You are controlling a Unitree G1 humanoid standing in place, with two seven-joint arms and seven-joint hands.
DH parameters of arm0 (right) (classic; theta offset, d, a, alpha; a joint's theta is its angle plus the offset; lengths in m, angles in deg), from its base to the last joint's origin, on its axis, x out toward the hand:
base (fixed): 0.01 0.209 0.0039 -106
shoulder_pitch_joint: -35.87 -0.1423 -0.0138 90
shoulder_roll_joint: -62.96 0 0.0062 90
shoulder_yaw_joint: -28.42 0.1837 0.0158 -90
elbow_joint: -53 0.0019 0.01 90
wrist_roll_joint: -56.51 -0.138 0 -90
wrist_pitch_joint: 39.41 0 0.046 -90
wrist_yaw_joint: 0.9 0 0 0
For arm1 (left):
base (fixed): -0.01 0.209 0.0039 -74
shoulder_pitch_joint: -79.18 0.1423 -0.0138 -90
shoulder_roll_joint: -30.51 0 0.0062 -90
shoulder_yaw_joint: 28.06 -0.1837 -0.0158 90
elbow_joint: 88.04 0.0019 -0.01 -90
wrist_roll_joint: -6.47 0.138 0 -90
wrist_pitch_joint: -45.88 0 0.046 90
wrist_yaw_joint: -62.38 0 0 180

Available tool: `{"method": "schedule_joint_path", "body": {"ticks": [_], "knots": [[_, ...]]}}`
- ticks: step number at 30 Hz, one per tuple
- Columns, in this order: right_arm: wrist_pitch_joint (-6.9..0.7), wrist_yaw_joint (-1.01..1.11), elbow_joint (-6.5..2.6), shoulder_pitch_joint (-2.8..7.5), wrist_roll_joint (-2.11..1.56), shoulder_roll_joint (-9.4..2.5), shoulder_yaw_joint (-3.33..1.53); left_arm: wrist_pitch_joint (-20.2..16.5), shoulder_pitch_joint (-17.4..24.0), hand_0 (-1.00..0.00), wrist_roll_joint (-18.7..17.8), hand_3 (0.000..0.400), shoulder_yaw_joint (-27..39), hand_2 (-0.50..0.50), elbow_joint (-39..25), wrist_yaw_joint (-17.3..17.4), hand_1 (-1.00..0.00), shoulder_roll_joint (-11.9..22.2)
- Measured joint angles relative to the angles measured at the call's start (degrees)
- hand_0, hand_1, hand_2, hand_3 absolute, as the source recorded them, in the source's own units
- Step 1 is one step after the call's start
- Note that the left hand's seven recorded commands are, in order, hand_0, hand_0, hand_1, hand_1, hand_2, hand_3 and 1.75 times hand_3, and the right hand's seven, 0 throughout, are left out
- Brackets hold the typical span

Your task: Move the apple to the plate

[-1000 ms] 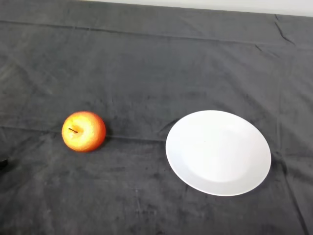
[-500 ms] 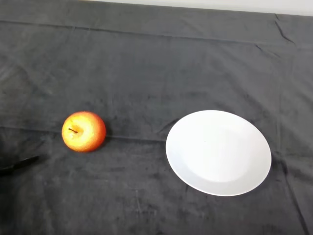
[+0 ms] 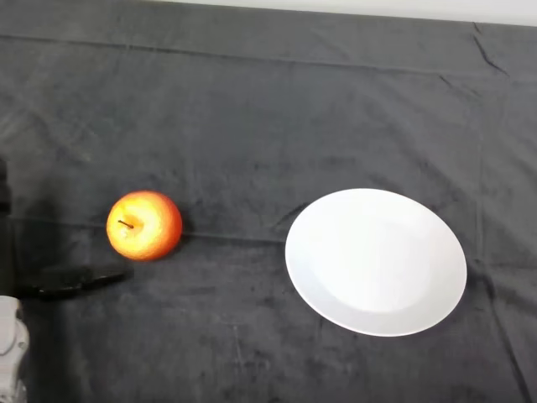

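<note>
Nothing done yet: red-yellow apple (image 3: 143,225) sits at frame left-centre on the dark cloth (image 3: 277,109), round white plate (image 3: 375,261) bare at right. My black hand (image 3: 71,279), fingers straight and holding nothing, lies just below-left of it.

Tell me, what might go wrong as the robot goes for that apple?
The apple is round and sits loose on the cloth, so the black hand coming in low beside it could nudge it and send it rolling away. The plate looks shallow, so an apple set down off-centre might roll off.
</note>
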Motion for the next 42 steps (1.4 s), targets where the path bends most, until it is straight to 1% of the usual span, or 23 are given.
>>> {"method": "schedule_joint_path", "body": {"ticks": [7,17,18,19,20,21,22,23,24,25,26,27,28,30,31,32,34,35,37,42], "knots": [[0.0,-0.03,0.03,0.0,0.0,0.04,0.01,0.3,-1.3,0.0,1.8,0.0,-3.3,0.0,0.0,0.0,0.0,-1.5],[0.0,-0.05,0.05,0.0,0.0,0.14,0.03,1.4,-1.3,0.0,3.7,0.0,-6.8,0.0,0.0,0.0,0.0,-3.5],[-0.01,-0.05,0.05,0.0,0.0,0.14,0.03,1.5,-1.4,0.0,3.7,0.045,-7.1,0.06,0.0,0.0,-0.11,-3.5],[-0.01,-0.06,0.05,0.0,0.0,0.2,0.03,1.5,-1.4,0.0,3.7,0.115,-7.9,0.14,0.0,0.0,-0.29,-3.6],[-0.01,-0.06,0.05,0.0,0.0,0.21,0.03,1.7,-1.5,0.0,3.8,0.24,-8.3,0.3,0.0,0.0,-0.6,-3.6],[-0.01,-0.06,0.05,0.0,0.0,0.21,0.03,1.8,-1.6,-0.02,3.9,0.275,-8.6,0.33,0.0,0.0,-0.69,-3.7],[-0.01,-0.07,0.05,0.0,0.0,0.21,0.03,1.9,-1.7,-0.05,4.1,0.293,-8.9,0.34,0.0,0.0,-0.73,-3.7],[-0.01,-0.07,0.04,0.0,0.0,0.21,0.03,1.9,-1.7,-0.18,4.3,0.328,-9.1,0.32,0.0,0.0,-0.82,-3.7],[-0.01,-0.08,0.05,0.0,0.0,0.22,0.03,1.9,-1.8,-0.33,4.4,0.364,-9.4,0.29,0.0,0.0,-0.91,-3.8],[-0.01,-0.08,0.04,0.0,0.0,0.22,0.03,1.9,-1.8,-0.44,4.4,0.376,-10.0,0.25,0.0,0.0,-0.94,-3.8],[-0.01,-0.08,0.05,0.0,0.0,0.22,0.04,2.0,-1.9,-0.5,4.6,0.384,-10.5,0.23,0.0,0.0,-0.96,-3.9],[-0.01,-0.08,0.05,0.0,0.0,0.22,0.04,2.0,-2.1,-0.51,4.8,0.389,-10.8,0.23,0.0,-0.1,-0.97,-3.9],[-0.01,-0.09,0.04,0.0,0.0,0.23,0.04,2.0,-2.3,-0.62,4.9,0.4,-11.1,0.19,0.0,-0.2,-1.0,-3.9],[-0.01,-0.09,0.04,0.0,0.0,0.23,0.04,2.0,-2.6,-0.65,4.9,0.4,-11.5,0.17,0.0,-0.3,-1.0,-3.9],[-0.01,-0.09,0.04,0.0,0.0,0.25,0.04,2.0,-2.9,-0.7,4.9,0.4,-12.2,0.15,0.0,-0.3,-1.0,-3.9],[-0.01,-0.09,0.04,0.0,0.0,0.26,0.04,2.0,-3.1,-0.72,5.0,0.4,-13.0,0.14,0.0,-0.4,-1.0,-3.9],[-0.01,-0.09,0.04,0.0,0.0,0.27,0.04,2.0,-3.5,-0.78,5.2,0.4,-13.5,0.11,0.0,-0.4,-1.0,-4.0],[-0.01,-0.09,0.04,0.0,0.0,0.27,0.04,2.0,-3.7,-0.91,5.3,0.4,-14.0,0.04,0.0,-0.4,-1.0,-4.0],[-0.01,-0.09,0.04,0.0,0.0,0.28,0.04,2.0,-4.1,-1.0,5.7,0.4,-15.2,0.0,0.0,-0.6,-1.0,-4.0],[-0.01,-0.1,0.04,0.0,0.0,0.29,0.05,2.3,-4.9,-1.0,6.1,0.4,-17.3,0.0,0.0,-1.1,-1.0,-5.0]]}}
